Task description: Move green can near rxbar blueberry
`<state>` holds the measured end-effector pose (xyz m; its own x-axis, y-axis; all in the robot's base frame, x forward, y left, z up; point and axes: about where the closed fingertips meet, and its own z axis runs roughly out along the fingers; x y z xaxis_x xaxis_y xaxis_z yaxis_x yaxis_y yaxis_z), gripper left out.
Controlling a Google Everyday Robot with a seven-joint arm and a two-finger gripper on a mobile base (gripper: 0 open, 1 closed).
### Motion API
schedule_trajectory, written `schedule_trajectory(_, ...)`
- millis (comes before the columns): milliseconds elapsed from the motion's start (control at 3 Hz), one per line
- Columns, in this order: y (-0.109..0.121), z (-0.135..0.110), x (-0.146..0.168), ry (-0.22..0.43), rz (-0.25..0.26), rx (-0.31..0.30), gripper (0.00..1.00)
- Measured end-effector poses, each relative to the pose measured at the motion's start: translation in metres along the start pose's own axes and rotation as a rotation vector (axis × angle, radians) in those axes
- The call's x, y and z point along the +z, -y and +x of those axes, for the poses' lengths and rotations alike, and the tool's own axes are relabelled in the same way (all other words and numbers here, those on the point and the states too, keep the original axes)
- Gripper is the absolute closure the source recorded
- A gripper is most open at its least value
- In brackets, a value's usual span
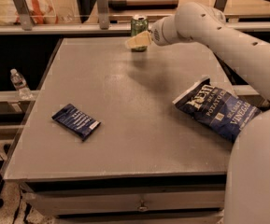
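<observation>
Camera view.

1. Edges and open room. The grey table (139,92) fills most of the view. Its far, left and front edges are all visible. The right edge is partly covered by the robot arm (228,36) and by the white robot body at lower right. A broad stretch of bare tabletop runs diagonally from the far edge to the near-left area. A dark blue-and-white chip bag (216,110) lies at the right side of the table, well apart from that stretch.

2. Task items. The green can (139,25) stands upright at the far edge of the table, just right of its middle. The rxbar blueberry (76,121) lies flat and angled in the near-left area, inset from both the left and front edges and well apart from the can.

3. Gripper. The gripper (137,40) is at the far edge, directly in front of the can's lower half and overlapping it. The arm reaches in from the right.

4. Hidden or unclear. Part of the can's lower half is covered by the gripper. Whether the gripper is open, closed or clamped on the can cannot be told. The bag's near-right end is cut off by the robot body. A clear water bottle (19,83) stands off the table to the left, on a lower ledge.
</observation>
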<state>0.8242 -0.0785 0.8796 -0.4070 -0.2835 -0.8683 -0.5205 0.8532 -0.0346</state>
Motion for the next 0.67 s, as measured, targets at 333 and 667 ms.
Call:
schedule_trajectory(333, 0.0027, -0.0151, 0.0186, 0.023, -0.002, -0.001, 0.00)
schedule_trajectory(667, 0.0017, -0.0182, 0.0283, 0.029, -0.007, 0.006, 0.00)
